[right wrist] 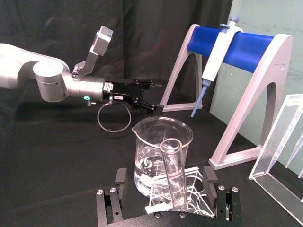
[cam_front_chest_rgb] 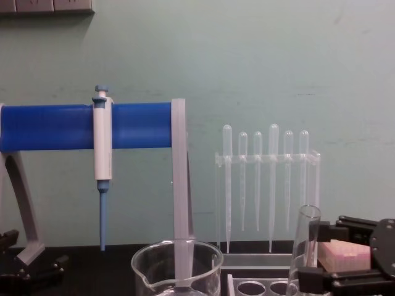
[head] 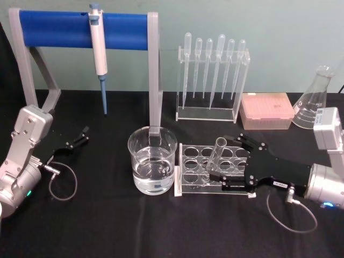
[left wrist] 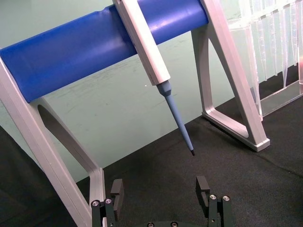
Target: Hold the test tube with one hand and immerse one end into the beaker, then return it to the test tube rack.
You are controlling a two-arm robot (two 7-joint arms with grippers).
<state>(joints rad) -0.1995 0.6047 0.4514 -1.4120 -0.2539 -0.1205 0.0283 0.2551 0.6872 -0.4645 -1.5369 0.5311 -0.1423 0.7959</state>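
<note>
The left tool (head: 80,134) rests low near the desk's (head: 107,226) left edge, beside the foot of the blue stand (head: 70,29). Its fingers (left wrist: 117,189) are spread wide and hold nothing. It looks parked there to keep clear of the work, since the task needs one arm only. A pipette (head: 98,54) hangs from the stand's bar, tip down, apart from everything below.

At the middle of the desk stands the beaker (head: 152,161), upright and partly filled with clear liquid. The rack (head: 209,161) lies just beside it on the right, close enough that a lifted tube would have only a short way to go for the dip.

The tube (head: 216,153) sits in one of the rack's holes, rim up and tilted, likely because the hole is wider than the glass. Which hole it is I cannot tell.

The right tool (head: 226,158) reaches in from the right edge, level with the rack. Its fingers (right wrist: 120,177) are wide open, one on each side of the tube, and seem not to touch it. It holds nothing yet. By my reading this is the set-up for the grasp, with the dip and the return not yet done.
</note>
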